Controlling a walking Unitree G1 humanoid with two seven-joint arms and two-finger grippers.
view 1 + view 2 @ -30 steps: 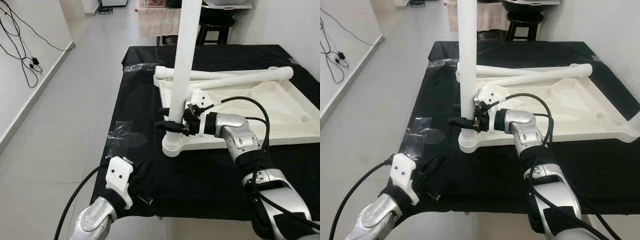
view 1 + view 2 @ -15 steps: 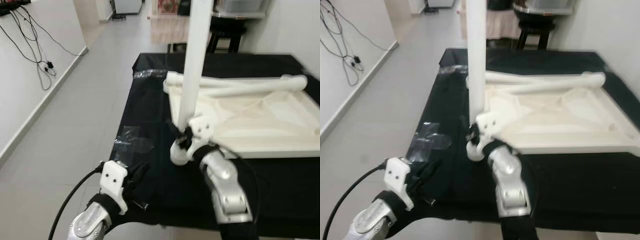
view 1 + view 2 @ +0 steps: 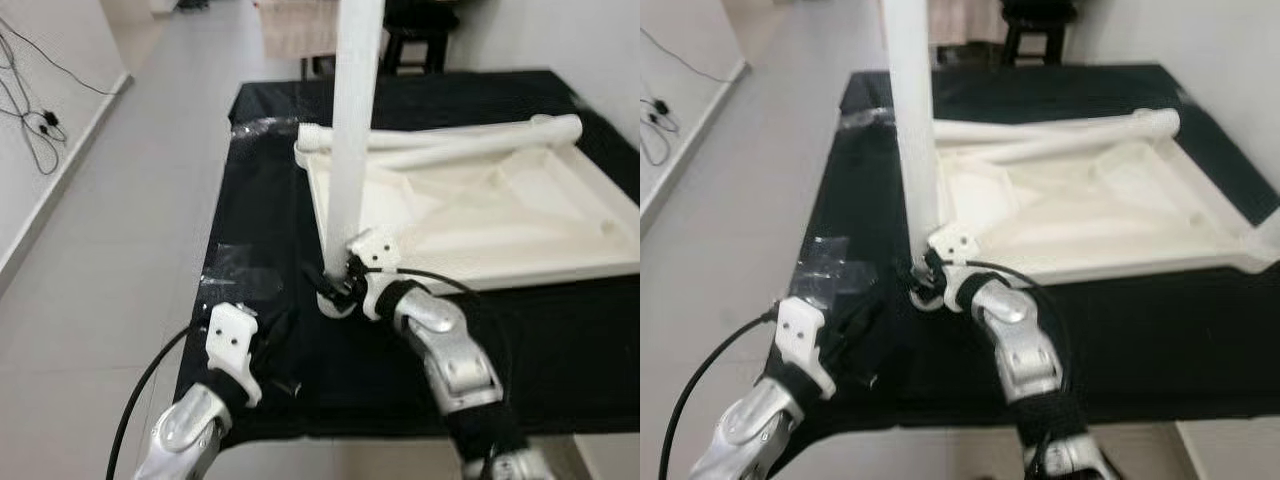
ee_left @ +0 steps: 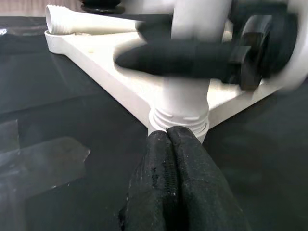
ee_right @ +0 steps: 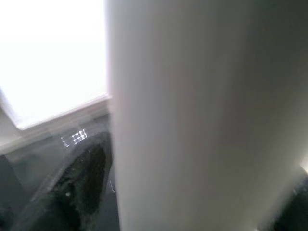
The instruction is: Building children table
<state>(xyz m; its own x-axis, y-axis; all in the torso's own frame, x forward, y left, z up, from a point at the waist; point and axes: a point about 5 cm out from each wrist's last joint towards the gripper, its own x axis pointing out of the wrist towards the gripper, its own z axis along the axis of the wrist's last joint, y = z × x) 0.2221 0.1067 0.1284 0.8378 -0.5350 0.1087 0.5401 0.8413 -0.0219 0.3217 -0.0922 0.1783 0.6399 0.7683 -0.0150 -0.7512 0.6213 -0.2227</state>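
An upturned white table top [image 3: 480,215] lies on a black-covered table [image 3: 560,330]. One white leg [image 3: 350,130] stands upright in its near left corner socket [image 4: 178,122]. My right gripper [image 3: 335,283] is open around this leg just above the socket, with the leg [image 5: 192,115] close against one finger [image 5: 82,178]. Two more white legs [image 3: 450,145] lie along the top's far edge. My left gripper [image 4: 169,144] rests on the black cloth a short way in front of the socket, shut with nothing in it.
Patches of clear tape [image 3: 240,265] lie on the cloth left of the socket. The table's left edge drops to grey floor [image 3: 110,230]. Cables [image 3: 35,120] hang on the left wall. A dark stool [image 3: 415,40] stands beyond the table.
The camera has shifted. My right forearm has swung from the right of the leg round to its near side, with the gripper still around the leg's base. The left gripper stays put.
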